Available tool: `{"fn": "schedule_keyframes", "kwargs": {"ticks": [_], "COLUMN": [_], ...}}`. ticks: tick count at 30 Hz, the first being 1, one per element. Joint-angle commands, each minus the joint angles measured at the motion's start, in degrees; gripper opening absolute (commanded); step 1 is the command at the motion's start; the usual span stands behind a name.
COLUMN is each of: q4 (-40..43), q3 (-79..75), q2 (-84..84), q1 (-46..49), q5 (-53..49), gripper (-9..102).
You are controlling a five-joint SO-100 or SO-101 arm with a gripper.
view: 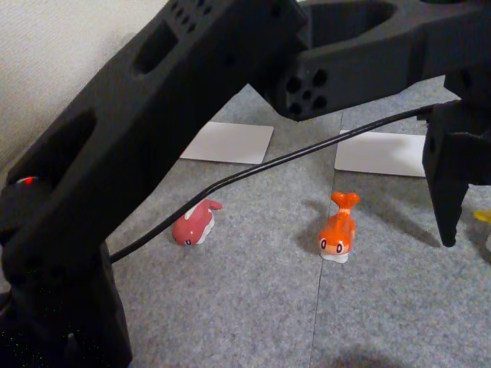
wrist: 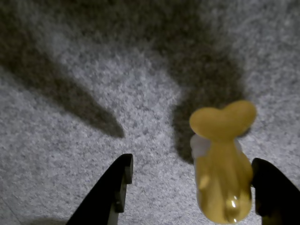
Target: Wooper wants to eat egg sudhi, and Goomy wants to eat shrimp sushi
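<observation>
Two fingers of the gripper (wrist: 190,187) stand spread wide in the wrist view, egg sudhi (wrist: 222,164) between them, pinched by neither as far as I can see. It sits hard against the right-hand finger (wrist: 274,192); whether it actually touches I cannot tell. A wide gap to the left-hand one.

Egg sudhi: long axis runs up-down in the wrist view, forked tail toward the top edge, head end toward the bottom edge. A sliver of white shows on its left side. Blurred, close to the lens, lower end near the picture's edge.

Shrimp sushi (view: 338,230) in the other view: stands on its white base in the middle of the desk (view: 253,307), tail up, dot eyes facing the camera. A pink-red toy (view: 196,222) lies to its left, well apart, head down-left, tail up-right.

Surface: grey speckled carpet-like covering on the desk, a seam running front to back just left of the shrimp sushi. Two white sheets (view: 228,142) lie flat toward the far edge. Pale textured wall behind at upper left.

Hidden: the black arm (view: 138,130) and its cable (view: 261,169) cross most of the other view. At the right edge, only a yellow scrap beside the dark gripper finger; too little to identify.
</observation>
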Motion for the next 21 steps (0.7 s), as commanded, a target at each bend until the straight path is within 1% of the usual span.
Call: {"fn": "schedule_keyframes", "kwargs": {"ticks": [1,6,11,18,21], "q4": [-0.44,0.0,0.0,0.0,0.26], "q3": [-2.55,-2.55,-2.55,-2.55,-2.55], "q2": [0.53,0.18,-0.26,-0.26,0.0], "q1": [0.79,1.85,2.64,2.37,2.02], "q5": [-0.35,-0.35,-0.09,1.58,2.72], "gripper": [29,28,19,13,8]}}
